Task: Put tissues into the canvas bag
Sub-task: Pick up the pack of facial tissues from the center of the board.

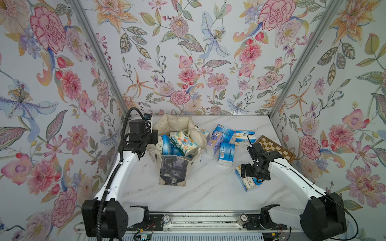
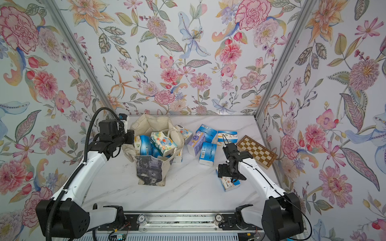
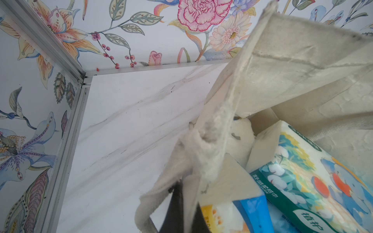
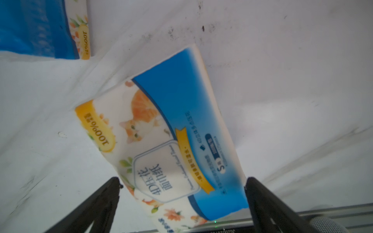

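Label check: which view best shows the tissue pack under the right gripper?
Right wrist: the tissue pack fills it, print legible. Both top views show it mostly hidden under the right gripper; left wrist misses it.

Canvas bag [image 3: 282, 80]: rough, fuzzy cream cloth. Tissue pack [image 4: 181, 125]: glossy plastic film. Surface [image 3: 131, 121]: smooth, marble-look; chessboard [image 1: 277, 149] wooden.

"100%" on kitten tissue pack [image 4: 161, 131]
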Available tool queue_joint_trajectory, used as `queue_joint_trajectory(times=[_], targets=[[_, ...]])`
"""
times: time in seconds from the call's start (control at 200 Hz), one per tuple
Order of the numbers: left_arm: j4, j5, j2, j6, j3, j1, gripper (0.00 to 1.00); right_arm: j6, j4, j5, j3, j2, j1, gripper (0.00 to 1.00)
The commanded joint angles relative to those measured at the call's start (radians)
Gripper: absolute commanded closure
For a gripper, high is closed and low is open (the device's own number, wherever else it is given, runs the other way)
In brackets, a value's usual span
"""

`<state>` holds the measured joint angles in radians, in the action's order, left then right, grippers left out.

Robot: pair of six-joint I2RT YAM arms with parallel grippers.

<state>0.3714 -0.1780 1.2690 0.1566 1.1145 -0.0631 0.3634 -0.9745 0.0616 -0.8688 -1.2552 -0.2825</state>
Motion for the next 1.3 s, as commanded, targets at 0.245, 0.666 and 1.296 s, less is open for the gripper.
queue_joint_trajectory(times=[0.245, 0.666, 1.296], targets=[[-0.014, -0.003, -0.011, 0.009, 0.008, 0.01, 1.0, -0.042, 0.011, -0.09, 0.014, -0.076, 0.022, 0.01], [-0.011, 0.008, -0.01, 0.0, 0.003, 0.009, 1.0, 0.062, 0.183, -0.14, 0.003, -0.148, 0.028, 0.01], [0.007, 0.035, -0.012, -0.015, 0.005, 0.014, 1.0, 0.101, 0.342, -0.047, -0.035, -0.26, 0.028, 0.01]])
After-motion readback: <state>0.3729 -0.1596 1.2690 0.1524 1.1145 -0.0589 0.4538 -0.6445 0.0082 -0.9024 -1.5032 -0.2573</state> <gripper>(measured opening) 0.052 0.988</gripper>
